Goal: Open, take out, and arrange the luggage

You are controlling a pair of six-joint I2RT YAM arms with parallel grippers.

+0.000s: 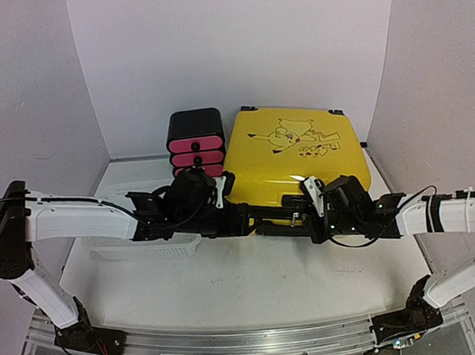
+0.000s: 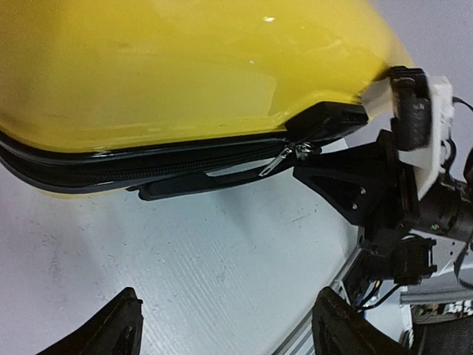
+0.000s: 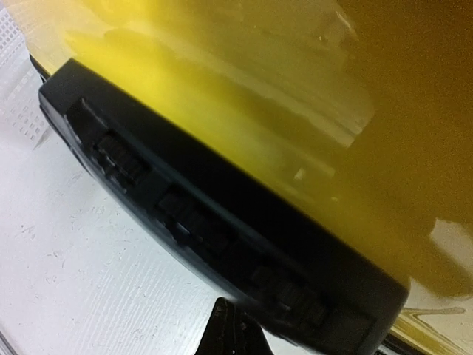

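Note:
The luggage [image 1: 297, 152] is a yellow hard-shell case lying flat at the back, its lid with the black cartoon facing up. Its black zipper band [image 2: 111, 171] runs along the front edge, and a metal zipper pull [image 2: 283, 157] hangs loose there. My left gripper [image 1: 247, 219] is moving at that front edge, fingers [image 2: 114, 331] spread wide over bare table, holding nothing. My right gripper [image 1: 297, 220] faces it from the right, shut, its tip [image 3: 233, 318] just under the case's black lock panel [image 3: 214, 222]. I see nothing pinched in it.
A black-and-pink drawer box [image 1: 195, 141] stands to the left of the case. A white mesh basket [image 1: 144, 247] lies under my left forearm. The two grippers are close together, and the right one [image 2: 347, 185] fills the right of the left wrist view.

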